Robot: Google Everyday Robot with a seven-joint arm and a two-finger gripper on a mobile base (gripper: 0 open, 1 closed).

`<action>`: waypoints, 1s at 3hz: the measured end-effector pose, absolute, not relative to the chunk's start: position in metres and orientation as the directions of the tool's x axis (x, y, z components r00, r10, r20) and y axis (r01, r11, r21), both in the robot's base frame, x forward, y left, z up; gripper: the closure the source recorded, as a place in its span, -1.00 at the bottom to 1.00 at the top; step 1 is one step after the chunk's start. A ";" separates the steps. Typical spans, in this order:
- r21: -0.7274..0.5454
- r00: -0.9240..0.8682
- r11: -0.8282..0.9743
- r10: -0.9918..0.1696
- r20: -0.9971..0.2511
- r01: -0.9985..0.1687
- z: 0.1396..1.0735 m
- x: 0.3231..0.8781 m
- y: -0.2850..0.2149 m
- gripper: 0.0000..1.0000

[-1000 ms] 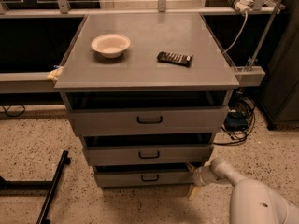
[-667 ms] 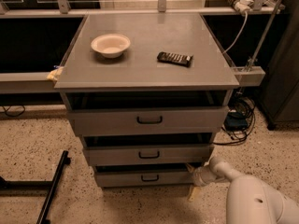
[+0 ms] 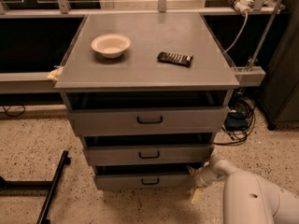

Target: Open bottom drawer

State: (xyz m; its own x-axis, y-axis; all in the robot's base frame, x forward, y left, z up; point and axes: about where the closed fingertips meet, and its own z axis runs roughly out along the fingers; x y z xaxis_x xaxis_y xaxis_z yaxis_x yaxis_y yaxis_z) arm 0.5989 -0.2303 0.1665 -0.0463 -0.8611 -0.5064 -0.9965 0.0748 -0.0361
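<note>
Fingers (image 3: pixel 196 196) of our gripper (image 3: pixel 193 183) look spread, with nothing between them. One pale tip points down toward the speckled floor (image 3: pixel 28 148), and the other reaches up-left to the right end of the bottom drawer (image 3: pixel 126 182), where it seems to touch the front's upper corner. We cannot tell how firmly it presses.

Our white arm (image 3: pixel 252 197) runs back from the fingers to the lower right. The bottom drawer lies just left of the fingers, lowest of the three grey fronts, and its small dark handle (image 3: pixel 150 181) sits at centre, well left of the tips and untouched. A dark gap shows along the top edge of that front.

Above the fingers and to their left come the middle drawer (image 3: pixel 117 155) and then the top drawer (image 3: pixel 107 121). Higher still, on the cabinet top (image 3: pixel 149 76), a pale bowl (image 3: pixel 110 45) sits far up-left of the fingers and a black remote (image 3: pixel 174 58) lies almost straight above them. Dark cables (image 3: pixel 238 120) lie up and to the right.
</note>
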 end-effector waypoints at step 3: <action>0.096 -0.131 0.095 -0.850 -0.510 -0.991 0.185 0.557 -0.242 -1.00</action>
